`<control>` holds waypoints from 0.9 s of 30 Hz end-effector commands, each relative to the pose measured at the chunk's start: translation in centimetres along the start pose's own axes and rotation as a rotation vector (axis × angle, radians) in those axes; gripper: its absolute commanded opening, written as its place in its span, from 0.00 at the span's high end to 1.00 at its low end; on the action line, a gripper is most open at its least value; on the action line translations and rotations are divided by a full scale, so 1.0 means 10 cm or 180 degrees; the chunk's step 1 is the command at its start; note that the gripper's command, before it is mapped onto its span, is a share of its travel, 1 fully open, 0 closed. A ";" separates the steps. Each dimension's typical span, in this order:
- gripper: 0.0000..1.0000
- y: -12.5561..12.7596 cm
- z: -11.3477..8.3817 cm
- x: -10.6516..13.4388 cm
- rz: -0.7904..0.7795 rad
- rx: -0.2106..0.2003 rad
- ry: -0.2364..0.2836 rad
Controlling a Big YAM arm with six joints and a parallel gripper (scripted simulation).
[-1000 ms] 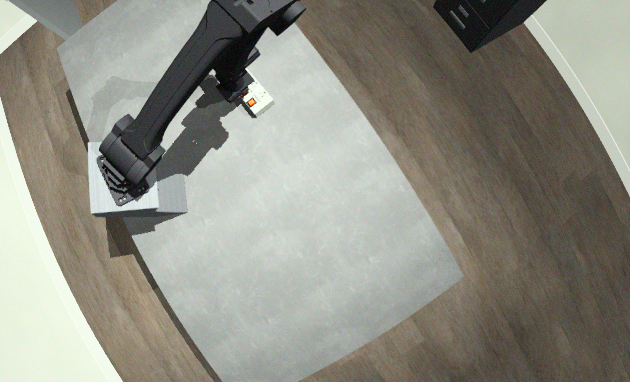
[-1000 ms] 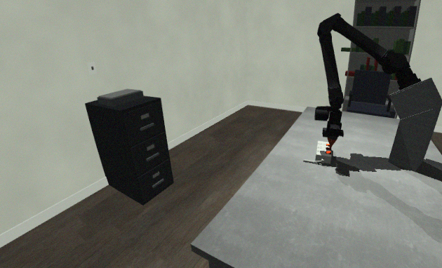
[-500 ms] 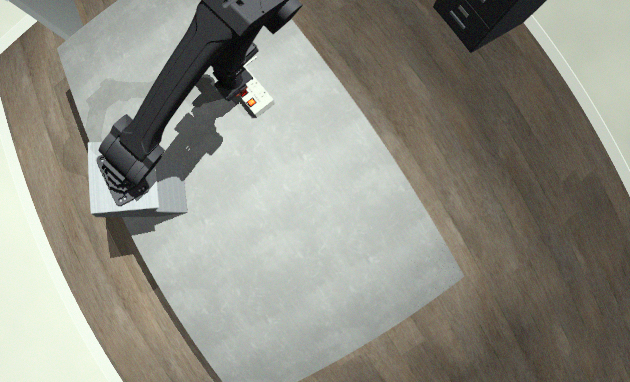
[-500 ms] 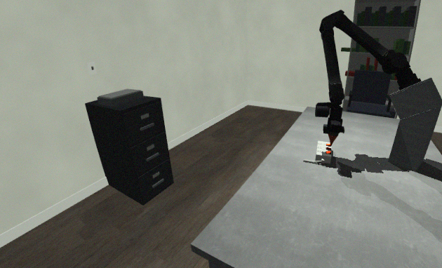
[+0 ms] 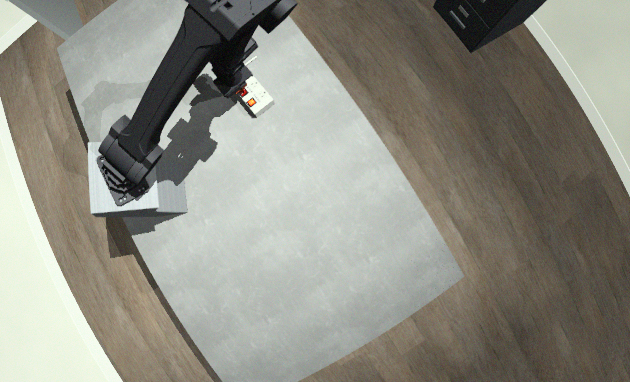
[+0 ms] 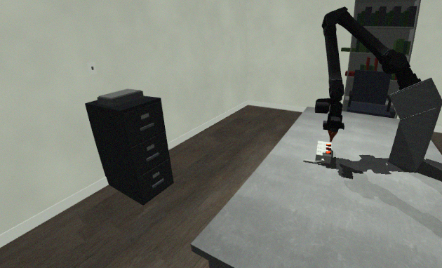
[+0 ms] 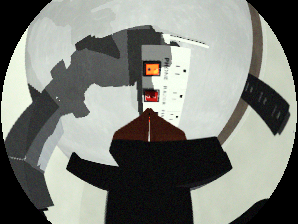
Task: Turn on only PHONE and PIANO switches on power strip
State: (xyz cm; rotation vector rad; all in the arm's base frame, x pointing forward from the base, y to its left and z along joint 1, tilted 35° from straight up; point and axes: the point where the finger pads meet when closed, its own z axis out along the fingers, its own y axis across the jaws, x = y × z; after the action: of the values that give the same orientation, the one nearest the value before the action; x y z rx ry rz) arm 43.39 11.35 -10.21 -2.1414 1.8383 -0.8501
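A small white power strip (image 5: 262, 99) (image 6: 321, 150) (image 7: 174, 78) lies flat on the grey table (image 5: 300, 228) (image 6: 316, 209), its switches facing up. One switch (image 5: 251, 102) (image 7: 153, 68) glows bright orange. The switch beside it (image 5: 242, 92) (image 7: 152, 96) is a darker red. My gripper (image 6: 331, 138) (image 7: 149, 112) is shut and empty and points straight down. Its tip hangs just over the end of the strip next to the dark red switch. In the overhead view the arm hides the fingers and that end of the strip. I cannot read the labels.
A short cord stub (image 6: 312, 161) (image 7: 188, 42) sticks out from the strip. The arm's grey base block (image 5: 125, 200) (image 6: 414, 128) stands on the table's edge. A black filing cabinet (image 6: 130, 142) (image 5: 490, 13) stands on the floor. A chair (image 6: 372, 93) and shelves are behind the table.
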 end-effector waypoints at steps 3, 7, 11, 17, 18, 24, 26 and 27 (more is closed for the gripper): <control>1.00 -0.01 -0.07 -0.06 0.0006 0.0026 -0.0024; 1.00 -0.01 -0.07 -0.06 0.0006 0.0026 -0.0024; 1.00 -0.01 -0.07 -0.06 0.0006 0.0026 -0.0024; 0.00 -0.01 -0.13 -0.06 -0.0004 0.0033 -0.0029; 0.00 -0.01 -0.15 -0.06 -0.0003 0.0033 -0.0028; 0.00 -0.02 -0.29 -0.06 -0.0001 0.0038 -0.0029; 0.00 -0.03 -0.39 -0.06 0.0002 0.0042 -0.0030; 0.00 -0.03 -0.45 -0.06 0.0002 0.0044 -0.0031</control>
State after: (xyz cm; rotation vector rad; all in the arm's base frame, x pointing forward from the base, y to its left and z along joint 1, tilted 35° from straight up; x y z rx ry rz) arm 41.82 11.84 -8.51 -2.1571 1.8353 -0.8506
